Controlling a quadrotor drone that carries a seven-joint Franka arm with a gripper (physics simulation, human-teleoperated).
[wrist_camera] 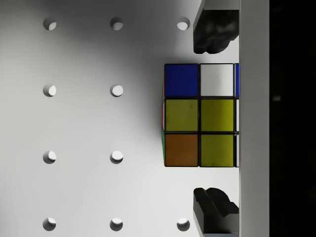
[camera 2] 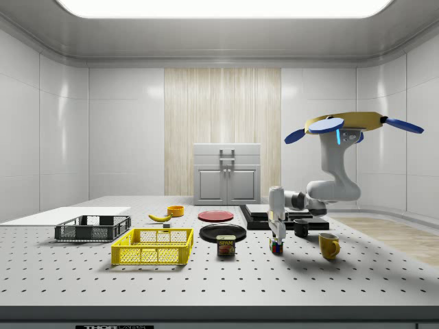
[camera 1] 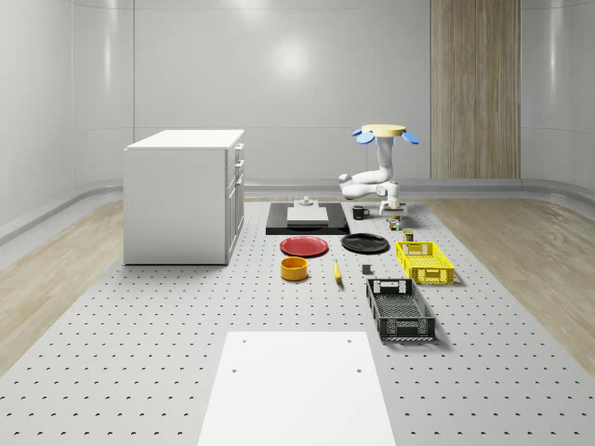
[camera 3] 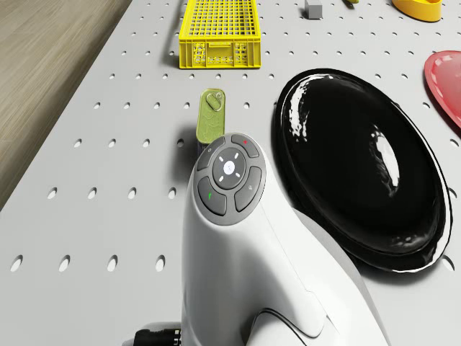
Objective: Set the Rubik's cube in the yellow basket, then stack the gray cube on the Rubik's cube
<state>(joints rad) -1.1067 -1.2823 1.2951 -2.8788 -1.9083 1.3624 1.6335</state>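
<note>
- One long perforated worktop [camera 1: 139,353] carries everything I can see; the white cabinet [camera 1: 184,195] is the biggest thing on it, at about 9 o'clock from the middle of the whole-scene view.
- My drone [camera 2: 350,125] hovers above the far end of the worktop, at roughly 2 o'clock in the whole-scene view, with the white arm [camera 2: 334,179] bent down below it.
- The black plate [camera 3: 360,173] lies flat beside the arm, with the red plate [camera 1: 304,245] next to it.
- The black basket [camera 1: 400,308] sits nearest the whole-scene camera; the yellow basket [camera 1: 425,261] sits just beyond it, well apart from the gripper.
- The gripper [wrist_camera: 215,118] points straight down over the Rubik's cube [wrist_camera: 200,114], close above it in the side view.
- The jaws stand wide, one finger at 12 o'clock and one at 6 o'clock of the cube in the wrist view, with a gap on each side; neither touches it.
- The Rubik's cube rests on the worktop, outside the yellow basket, near a green-topped can [camera 3: 210,115].
- The gray cube [camera 3: 312,8] sits small on the worktop, just beside the yellow basket's far end in the drone view.
</note>
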